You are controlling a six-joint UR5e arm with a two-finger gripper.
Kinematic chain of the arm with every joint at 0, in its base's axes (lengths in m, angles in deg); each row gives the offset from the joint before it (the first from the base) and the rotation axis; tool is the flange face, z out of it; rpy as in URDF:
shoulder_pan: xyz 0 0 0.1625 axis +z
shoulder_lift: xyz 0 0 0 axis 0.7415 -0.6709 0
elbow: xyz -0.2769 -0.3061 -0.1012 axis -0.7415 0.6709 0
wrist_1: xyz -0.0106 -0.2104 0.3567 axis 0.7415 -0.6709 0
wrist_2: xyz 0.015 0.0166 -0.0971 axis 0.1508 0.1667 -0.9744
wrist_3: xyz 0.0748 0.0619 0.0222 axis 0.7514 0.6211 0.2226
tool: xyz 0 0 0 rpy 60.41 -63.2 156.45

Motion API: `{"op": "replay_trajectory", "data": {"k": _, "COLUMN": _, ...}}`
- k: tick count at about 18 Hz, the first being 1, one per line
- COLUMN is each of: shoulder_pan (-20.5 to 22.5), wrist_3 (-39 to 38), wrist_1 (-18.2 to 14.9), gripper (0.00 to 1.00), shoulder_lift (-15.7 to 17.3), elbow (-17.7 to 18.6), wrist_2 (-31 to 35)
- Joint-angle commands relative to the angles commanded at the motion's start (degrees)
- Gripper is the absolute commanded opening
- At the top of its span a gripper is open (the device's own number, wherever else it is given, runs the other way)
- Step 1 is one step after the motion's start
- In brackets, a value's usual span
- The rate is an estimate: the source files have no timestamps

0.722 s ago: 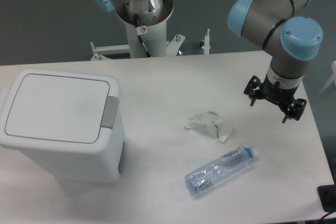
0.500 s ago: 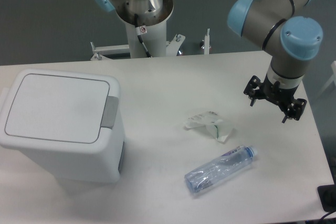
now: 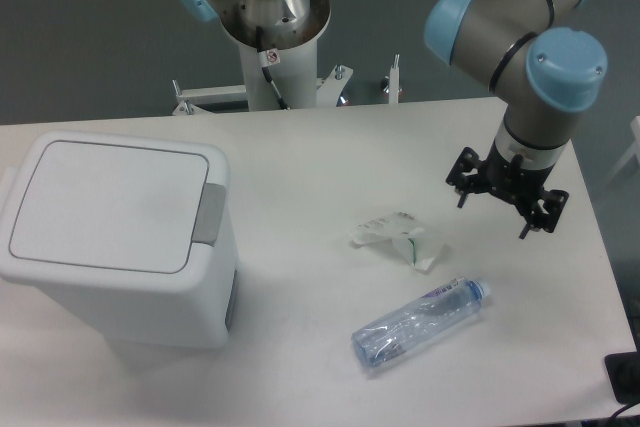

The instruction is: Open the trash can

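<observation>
The trash can (image 3: pixel 115 237) is a large boxy white bin at the left of the table. Its flat white lid (image 3: pixel 105 205) lies closed, with a grey push-button tab (image 3: pixel 208 215) on its right edge. My gripper (image 3: pixel 493 216) hangs above the right side of the table, far to the right of the bin. Its black fingers (image 3: pixel 461 197) point down, spread apart, with nothing between them.
A crumpled white wrapper (image 3: pixel 398 239) lies mid-table. A clear plastic bottle with a blue cap (image 3: pixel 420 323) lies in front of it. The robot's base column (image 3: pixel 275 37) stands behind the table's back edge. The table's right edge is just beyond the gripper.
The gripper and wrist have moved a little to the left, toward the middle of the table. The bin, wrapper and bottle have not moved.
</observation>
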Motion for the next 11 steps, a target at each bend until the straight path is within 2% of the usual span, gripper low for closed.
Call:
{"op": "replay_trajectory", "data": {"k": 2, "shoulder_pan": -1.14, "wrist_3": -4.42, "wrist_1": 0.17, "gripper": 1.00, "shoulder_lift": -0.18, "elbow": 0.70, "wrist_2": -0.09}}
{"op": "replay_trajectory", "data": {"k": 4, "shoulder_pan": -1.94, "wrist_3": -4.96, "wrist_1": 0.44, "gripper": 1.00, "shoulder_lift": 0.09, "elbow": 0.70, "wrist_2": -0.53}}
{"op": "replay_trajectory", "data": {"k": 8, "shoulder_pan": -2.20, "wrist_3": -6.18, "wrist_1": 0.70, "gripper": 1.00, "shoulder_lift": 0.44, "elbow": 0.97, "wrist_2": -6.24}}
{"op": "replay_trajectory", "data": {"k": 11, "shoulder_pan": -3.34, "wrist_3": -12.66, "wrist_1": 0.44, "gripper": 1.00, "shoulder_lift": 2.54, "elbow": -0.96, "wrist_2": -9.04}}
